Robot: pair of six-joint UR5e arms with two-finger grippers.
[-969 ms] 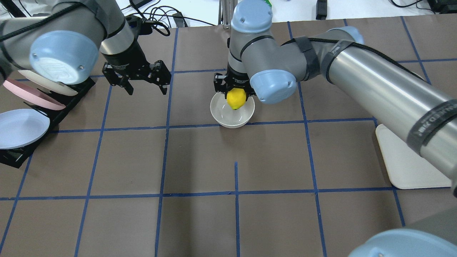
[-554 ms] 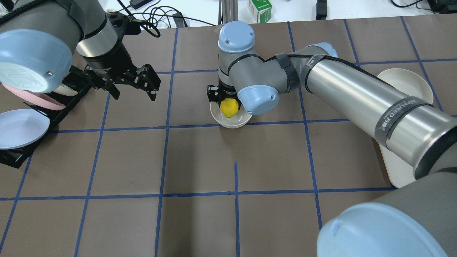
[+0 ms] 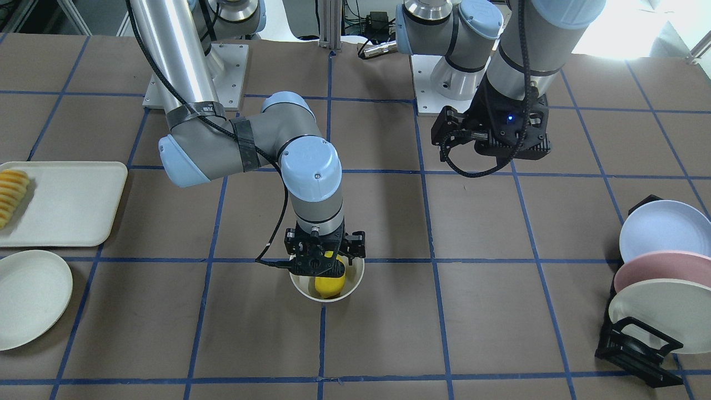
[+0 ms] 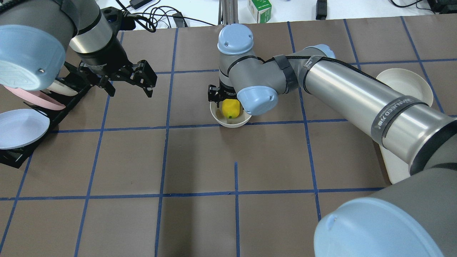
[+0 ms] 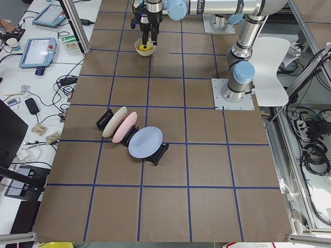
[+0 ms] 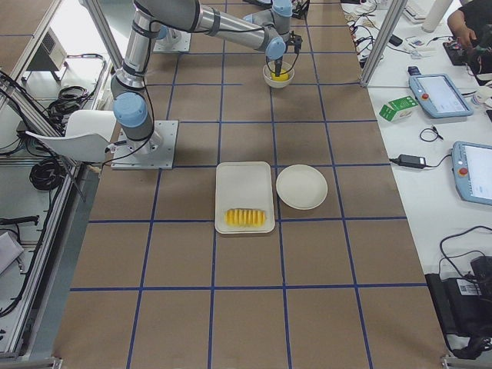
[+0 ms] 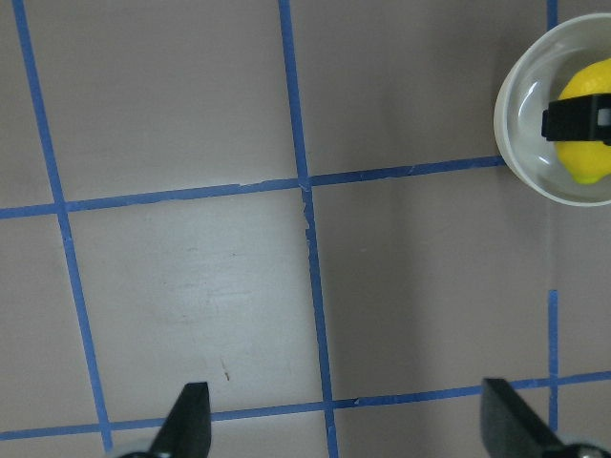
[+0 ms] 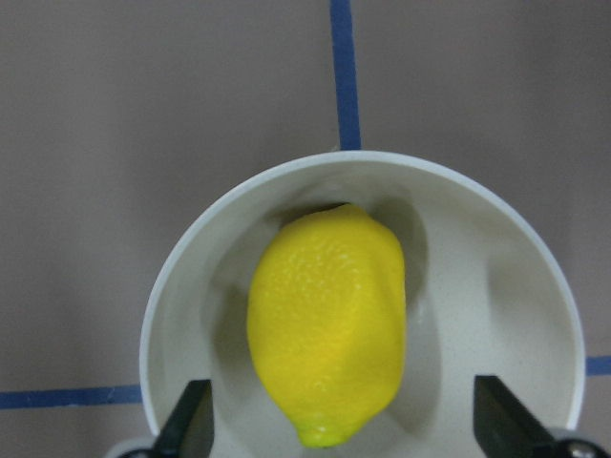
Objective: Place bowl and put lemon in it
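Note:
The off-white bowl (image 4: 228,123) stands on the table near the middle. The yellow lemon (image 4: 230,108) lies inside it. My right gripper (image 3: 325,266) hangs straight over the bowl, open. In the right wrist view its fingertips (image 8: 191,420) stand wide apart on either side of the lemon (image 8: 327,320) without touching it, inside the bowl's rim (image 8: 477,286). My left gripper (image 4: 130,87) is open and empty, above the table to the left of the bowl. The left wrist view shows the bowl (image 7: 520,143) and lemon (image 7: 584,157) at its upper right.
A black rack (image 4: 21,121) with blue, pink and white plates stands at the table's left side. A flat white plate (image 3: 28,297) and a white tray (image 3: 66,203) with a ridged, golden-yellow bread roll (image 3: 11,194) lie on the robot's right side.
My right gripper came down with the lemon into the bowl and let it go; the lemon now lies in the bowl. My left gripper drew back to the left.

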